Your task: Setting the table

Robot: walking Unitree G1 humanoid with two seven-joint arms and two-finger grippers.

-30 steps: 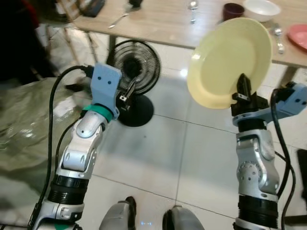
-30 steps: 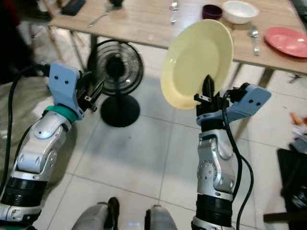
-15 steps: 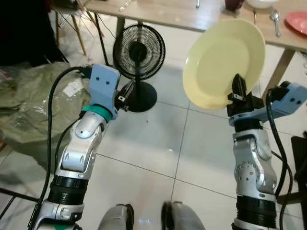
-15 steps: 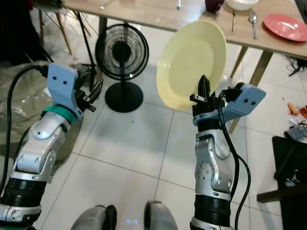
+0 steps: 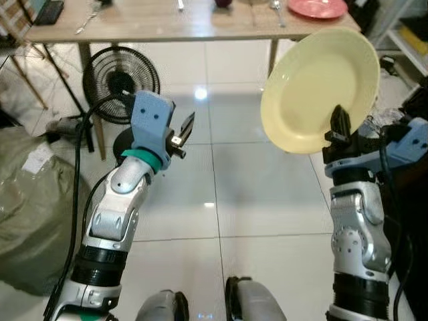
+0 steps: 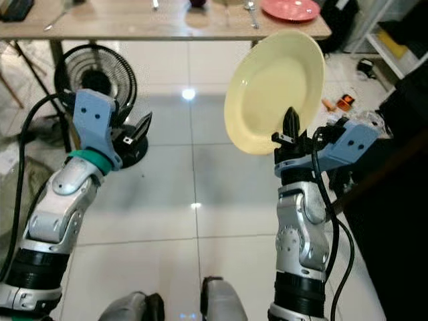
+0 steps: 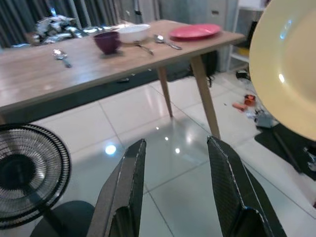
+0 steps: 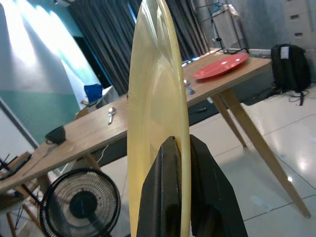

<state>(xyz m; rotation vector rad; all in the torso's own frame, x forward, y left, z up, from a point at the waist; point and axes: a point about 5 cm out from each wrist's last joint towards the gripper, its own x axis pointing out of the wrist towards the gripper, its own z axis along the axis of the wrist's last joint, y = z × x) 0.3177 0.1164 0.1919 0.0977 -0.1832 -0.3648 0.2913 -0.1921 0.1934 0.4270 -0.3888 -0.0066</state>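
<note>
A pale yellow plate stands upright and tilted in front of me, held by its lower rim. My right gripper is shut on that rim; in the right wrist view the plate shows edge-on between the two black fingers. My left gripper is raised at my left, open and holding nothing; its fingers stand apart in the left wrist view. Ahead is the wooden table with a red plate, a white bowl, a dark cup and spoons.
A black standing fan is on the floor under the table's left side. Crumpled grey-green sheeting lies at my far left. Dark furniture and small clutter sit to my right. White glossy floor tiles stretch ahead.
The camera has swung right: the table, fan and sheeting shifted left and the table's right end came into view. Both arms keep their pose, the plate still held upright.
</note>
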